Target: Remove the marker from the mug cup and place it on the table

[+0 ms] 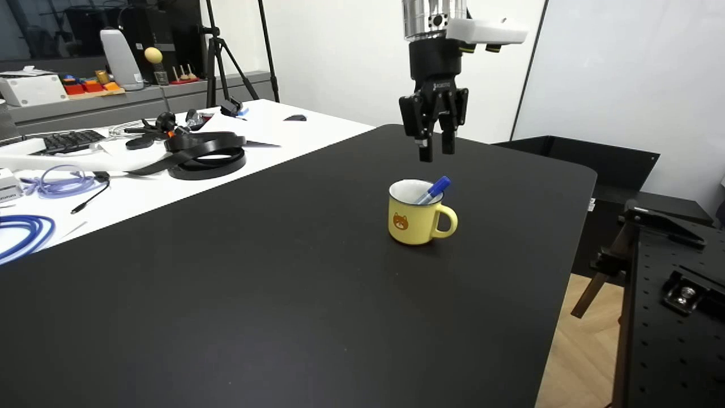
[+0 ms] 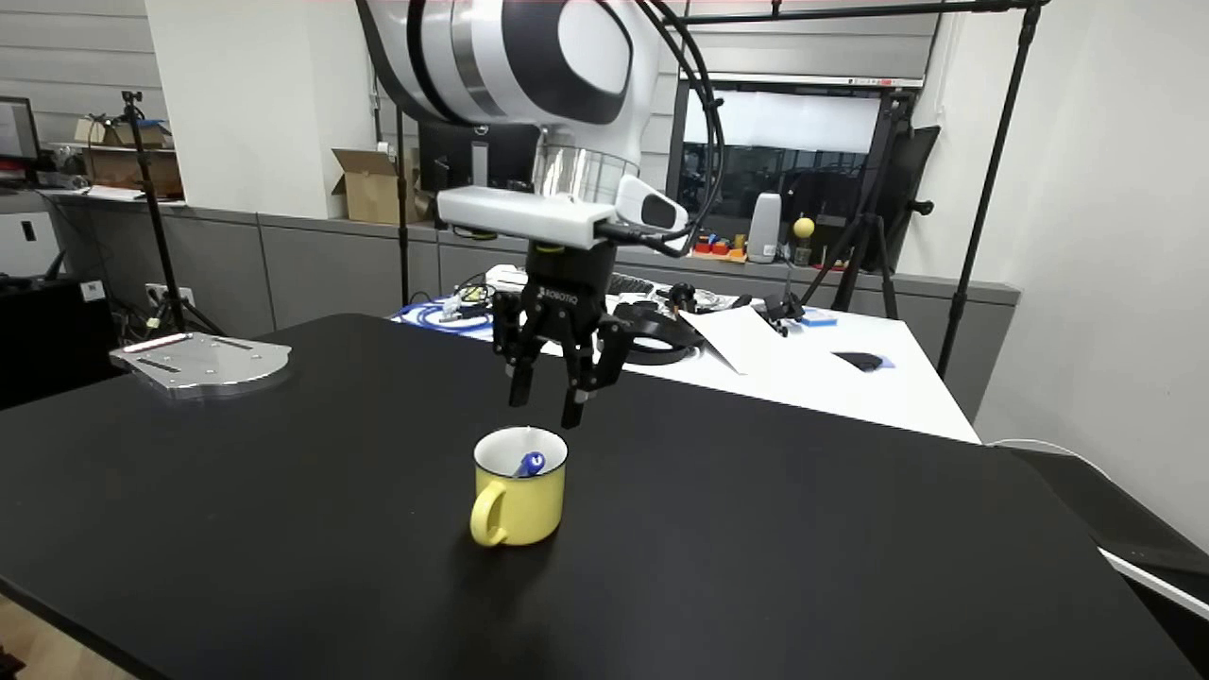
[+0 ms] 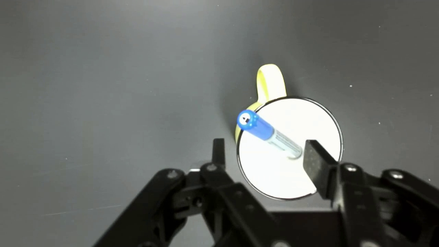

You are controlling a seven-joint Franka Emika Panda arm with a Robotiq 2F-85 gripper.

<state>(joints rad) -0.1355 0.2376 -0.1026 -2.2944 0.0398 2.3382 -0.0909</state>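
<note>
The yellow mug cup (image 1: pixel 412 225) stands upright on the black table (image 1: pixel 272 300); it also shows in an exterior view (image 2: pixel 524 515) and in the wrist view (image 3: pixel 271 178). The marker (image 1: pixel 435 190) leans inside the mug with its blue capped end over the rim near the handle. It also shows in an exterior view (image 2: pixel 531 464) and in the wrist view (image 3: pixel 271 134), where its body looks light grey. My gripper (image 1: pixel 436 151) is open and empty, pointing down above the mug, apart from the mug and the marker. Its two fingers are wide apart in the wrist view (image 3: pixel 264 147).
A white table (image 1: pixel 294 144) with a black strap roll (image 1: pixel 209 164), cables and a keyboard adjoins the black table. A silver plate (image 2: pixel 203 364) lies at the far corner in an exterior view. A black perforated bench (image 1: pixel 674 317) stands beside the table.
</note>
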